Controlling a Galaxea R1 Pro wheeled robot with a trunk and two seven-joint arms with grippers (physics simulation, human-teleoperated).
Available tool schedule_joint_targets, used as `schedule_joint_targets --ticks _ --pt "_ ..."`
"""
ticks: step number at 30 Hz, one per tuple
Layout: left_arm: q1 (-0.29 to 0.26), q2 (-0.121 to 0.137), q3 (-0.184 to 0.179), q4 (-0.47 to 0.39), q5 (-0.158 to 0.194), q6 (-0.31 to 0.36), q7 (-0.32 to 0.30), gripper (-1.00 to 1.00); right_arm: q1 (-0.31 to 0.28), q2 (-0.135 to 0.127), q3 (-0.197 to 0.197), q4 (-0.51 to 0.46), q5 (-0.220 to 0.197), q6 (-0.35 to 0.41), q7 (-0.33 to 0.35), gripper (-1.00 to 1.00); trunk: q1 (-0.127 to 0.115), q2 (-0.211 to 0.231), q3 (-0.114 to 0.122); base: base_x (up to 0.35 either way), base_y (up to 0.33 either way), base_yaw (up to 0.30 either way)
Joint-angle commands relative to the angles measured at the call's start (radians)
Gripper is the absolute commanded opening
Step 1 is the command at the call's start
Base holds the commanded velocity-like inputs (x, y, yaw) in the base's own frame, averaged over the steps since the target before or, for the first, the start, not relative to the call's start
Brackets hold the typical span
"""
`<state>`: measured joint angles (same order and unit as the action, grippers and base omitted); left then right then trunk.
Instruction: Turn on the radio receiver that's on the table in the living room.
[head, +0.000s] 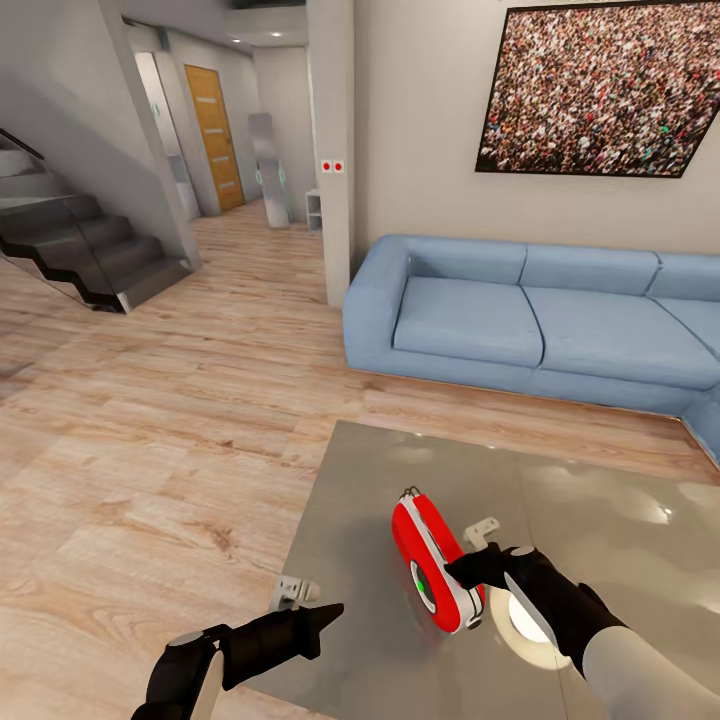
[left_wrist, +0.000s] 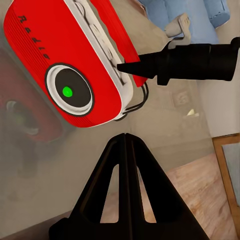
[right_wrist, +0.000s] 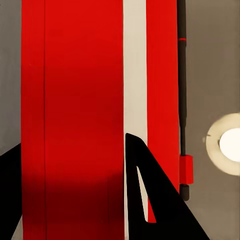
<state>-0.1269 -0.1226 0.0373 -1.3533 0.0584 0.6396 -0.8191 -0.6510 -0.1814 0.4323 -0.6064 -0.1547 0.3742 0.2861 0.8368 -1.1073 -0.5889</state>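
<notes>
The left gripper (head: 325, 611) points rightward from a bent black arm, fingers pressed together. The right gripper (head: 458, 572) points leftward, fingers spread apart.

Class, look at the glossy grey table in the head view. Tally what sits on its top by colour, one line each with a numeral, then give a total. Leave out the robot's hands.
Red: 1, the radio receiver, standing on its edge on the table.
Total: 1

Head cam looks down over bench (head: 600, 520); both wrist cams sit close on radio (head: 432, 565), shared by all.
</notes>
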Motion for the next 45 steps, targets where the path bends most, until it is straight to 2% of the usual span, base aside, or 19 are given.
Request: schedule_joint_targets --ticks 1,37,38,45 --pt "0.0 0.0 0.0 0.0 0.0 0.0 0.0 -1.0 0.002 0.0 -0.003 0.062 -0.002 -0.032 0.002 -1.0 0.0 0.0 0.0 0.0 0.0 0.0" --pt "0.0 0.0 0.0 0.001 0.0 -0.001 0.001 -1.0 0.002 0.0 -0.003 0.051 0.001 -0.03 0.011 -1.0 0.0 0.0 0.0 0.0 0.0 0.0" --pt "0.0 0.0 0.0 0.001 0.0 -0.001 0.001 -1.0 0.002 0.0 -0.003 0.051 0.001 -0.03 0.011 1.0 0.0 0.0 0.0 0.0 0.0 0.0" --pt "0.0 0.0 0.0 0.003 0.0 -0.001 0.001 -1.0 0.002 0.0 -0.003 0.051 0.001 -0.029 0.011 1.0 0.0 0.0 0.0 0.0 0.0 0.0"
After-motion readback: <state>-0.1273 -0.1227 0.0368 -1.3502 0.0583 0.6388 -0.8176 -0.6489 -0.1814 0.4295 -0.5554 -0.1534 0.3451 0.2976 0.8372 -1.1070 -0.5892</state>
